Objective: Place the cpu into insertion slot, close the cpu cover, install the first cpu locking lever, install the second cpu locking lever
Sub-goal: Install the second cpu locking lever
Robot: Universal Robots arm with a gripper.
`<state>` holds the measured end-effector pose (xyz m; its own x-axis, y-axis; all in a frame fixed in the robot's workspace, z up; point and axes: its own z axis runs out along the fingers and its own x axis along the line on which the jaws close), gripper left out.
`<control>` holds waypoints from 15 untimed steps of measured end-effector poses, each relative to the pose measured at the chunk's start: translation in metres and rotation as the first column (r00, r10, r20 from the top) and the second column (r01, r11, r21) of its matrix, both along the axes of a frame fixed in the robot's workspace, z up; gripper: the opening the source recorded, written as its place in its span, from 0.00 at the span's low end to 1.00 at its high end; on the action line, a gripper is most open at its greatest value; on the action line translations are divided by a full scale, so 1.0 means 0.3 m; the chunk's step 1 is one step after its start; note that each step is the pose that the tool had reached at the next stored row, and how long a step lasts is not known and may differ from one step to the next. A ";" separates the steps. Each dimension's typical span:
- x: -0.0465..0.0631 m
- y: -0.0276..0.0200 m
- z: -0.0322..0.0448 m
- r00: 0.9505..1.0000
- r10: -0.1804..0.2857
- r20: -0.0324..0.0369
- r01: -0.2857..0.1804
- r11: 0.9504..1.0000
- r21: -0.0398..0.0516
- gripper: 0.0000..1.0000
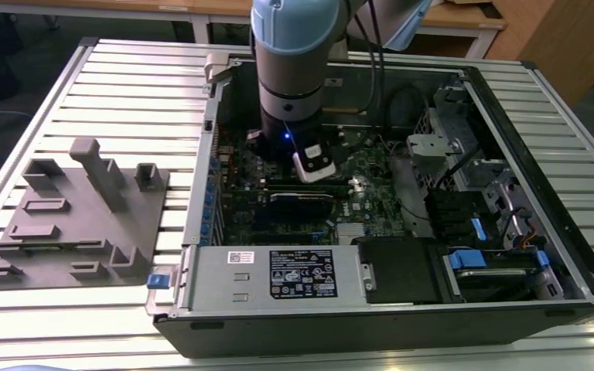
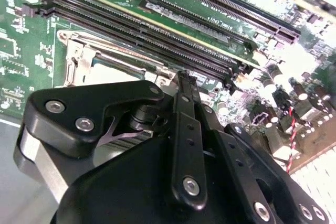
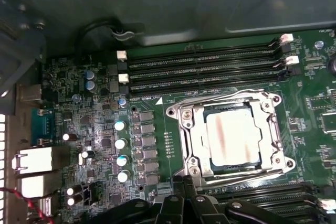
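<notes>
Cpu (image 3: 232, 139) sits in slot (image 3: 185, 139), cover (image 3: 276, 129) down over it. Claw (image 3: 184, 182) hangs just beside the slot's edge, fingers apparently together, gripping nothing.

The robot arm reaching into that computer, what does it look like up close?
The arm is a thick round tube, light blue at the top and grey below, with a small blue light near its wrist. A black cable runs beside it. The gripper is matte black, built of flat jointed links fastened with silver screws.
</notes>
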<state>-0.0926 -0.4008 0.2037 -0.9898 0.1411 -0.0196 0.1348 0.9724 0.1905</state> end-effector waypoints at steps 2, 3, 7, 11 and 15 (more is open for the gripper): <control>0.000 0.000 0.012 1.000 0.000 0.000 0.000 1.000 0.000 0.11; 0.000 0.000 0.018 1.000 0.000 0.000 0.000 1.000 0.000 0.11; 0.000 0.000 0.035 1.000 0.000 0.000 0.000 1.000 0.000 0.11; 0.000 0.000 0.040 1.000 0.000 0.000 0.000 1.000 0.000 0.11; 0.000 0.000 0.040 1.000 0.000 0.000 0.000 1.000 0.000 0.11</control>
<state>-0.0926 -0.4008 0.2157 -0.9898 0.1410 -0.0196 0.1348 0.9724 0.1906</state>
